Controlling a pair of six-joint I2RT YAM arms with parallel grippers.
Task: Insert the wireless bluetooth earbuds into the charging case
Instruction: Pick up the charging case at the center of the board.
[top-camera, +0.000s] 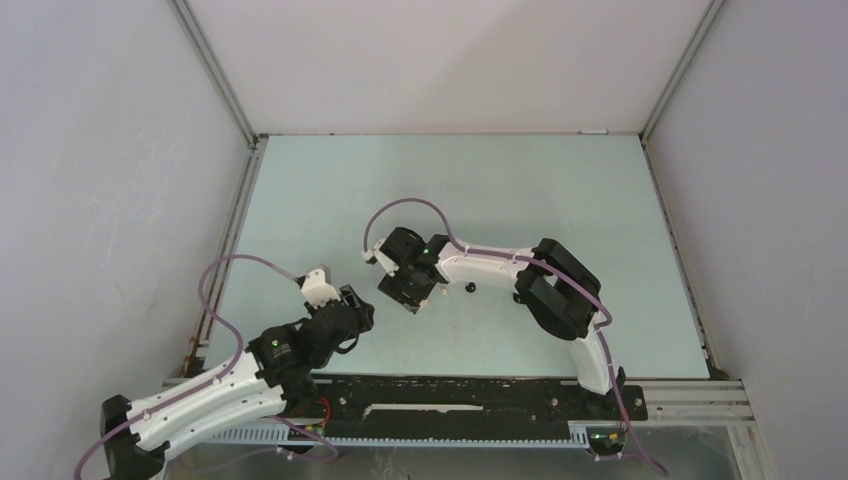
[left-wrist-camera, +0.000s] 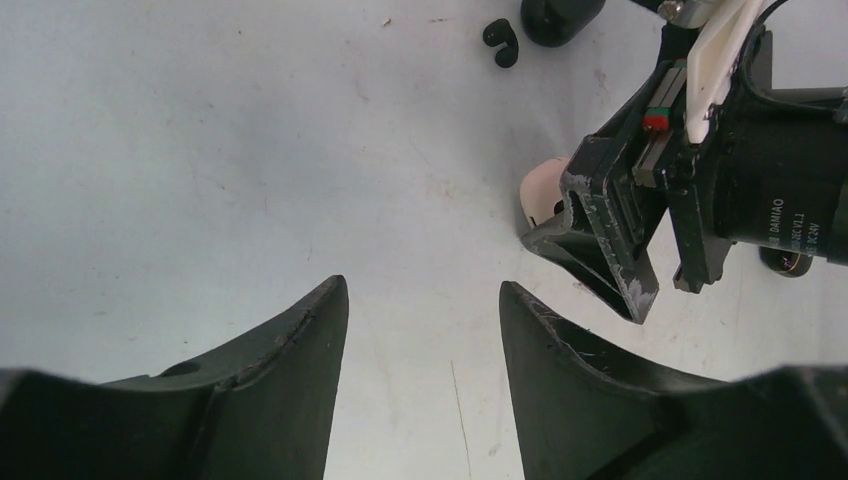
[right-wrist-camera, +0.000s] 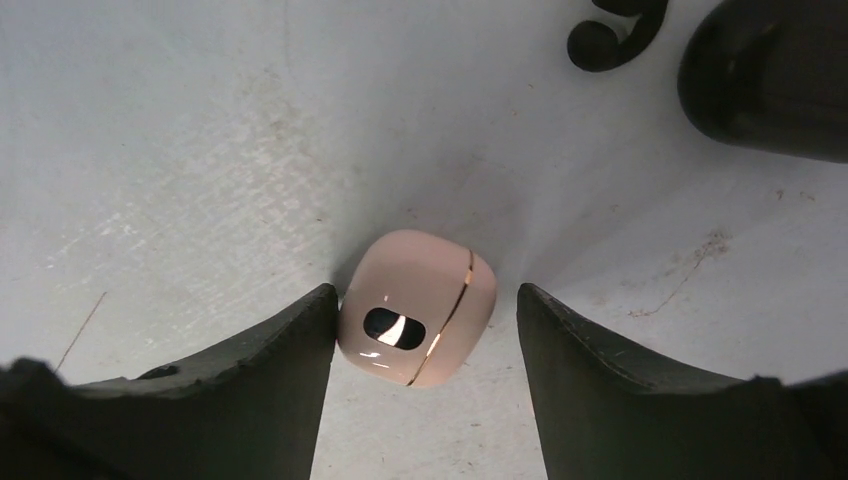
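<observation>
Here, right pincer (right-wrist-camera: 425, 298) wide around pinkish case (right-wrist-camera: 425, 300), one finger touching. Left pincer (left-wrist-camera: 422, 290) wide, empty; black earbud (left-wrist-camera: 502, 42) beyond.

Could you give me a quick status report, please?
Left gripper open, empty. Right gripper open around cream case, which looks closed. Black earbud loose beside black case.

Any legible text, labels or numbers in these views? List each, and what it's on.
"DAMIAO": on the black motor housing at the right arm's wrist, left wrist view.
"24V": end of a second line on that housing; the rest is too blurred to read.
Pink case: no text.
Top view: nothing legible.
</observation>
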